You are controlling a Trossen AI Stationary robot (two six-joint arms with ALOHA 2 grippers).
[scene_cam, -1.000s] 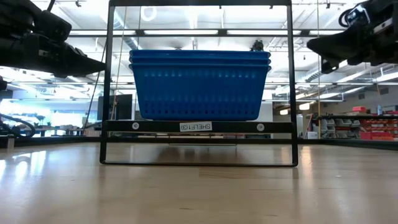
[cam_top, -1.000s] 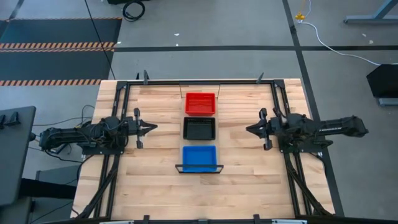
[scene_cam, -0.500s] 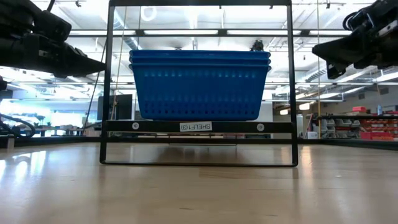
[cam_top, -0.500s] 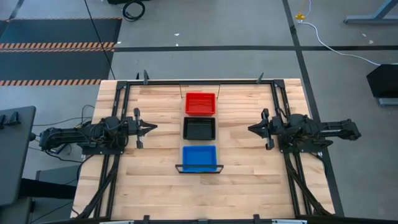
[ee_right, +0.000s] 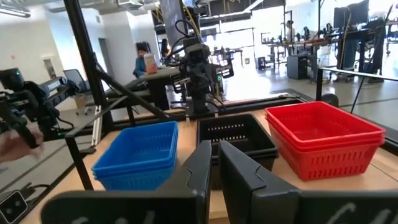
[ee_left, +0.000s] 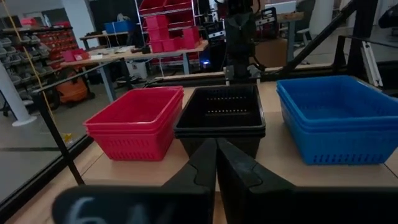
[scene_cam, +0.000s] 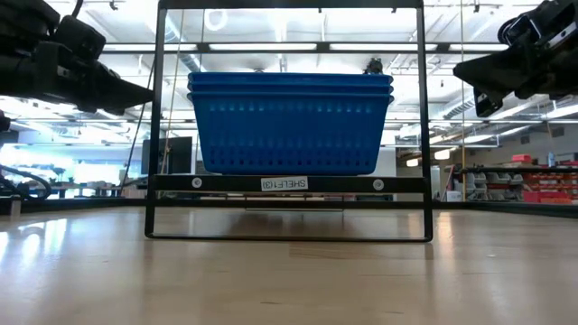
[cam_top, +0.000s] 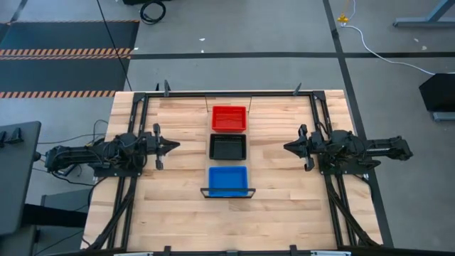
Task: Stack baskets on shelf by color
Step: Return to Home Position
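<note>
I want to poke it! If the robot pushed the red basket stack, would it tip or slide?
Probably slide, not tip: the red basket stack looks low and wide, sitting flat on the shelf. It is likely light, since its sides are thin mesh and it looks empty. The nested baskets would probably move together.

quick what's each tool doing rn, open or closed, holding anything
Left tool: closed, holding nothing, over the table's left side.
Right tool: closed, holding nothing, over its right side.
</note>
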